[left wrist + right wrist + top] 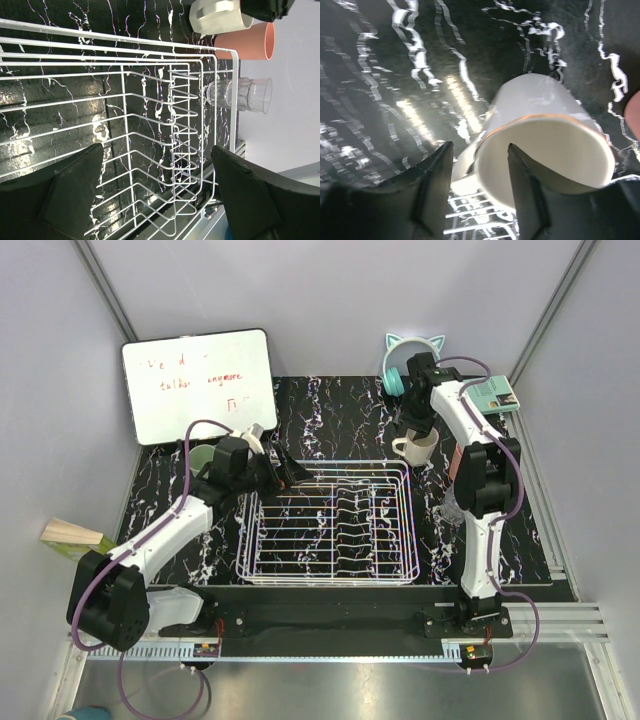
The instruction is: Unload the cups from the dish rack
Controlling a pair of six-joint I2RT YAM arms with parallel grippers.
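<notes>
The white wire dish rack (330, 578) stands mid-table with no cup showing in it; its tines fill the left wrist view (150, 100). My left gripper (288, 475) hangs open and empty over the rack's far left corner (157, 150). My right gripper (415, 430) is open over the cream handled mug (418, 448), which stands on the table past the rack's far right corner. In the right wrist view one finger is inside the mug (545, 100) and the other outside by the handle (479, 146). A pink tumbler (250, 42) and a clear glass (245, 95) stand right of the rack. A pale green tumbler (200, 456) stands left of it.
A whiteboard (200, 380) leans at the back left. A teal cat-eared object (405, 350) and a green box (497, 393) are at the back right. A book lies off the mat's left edge.
</notes>
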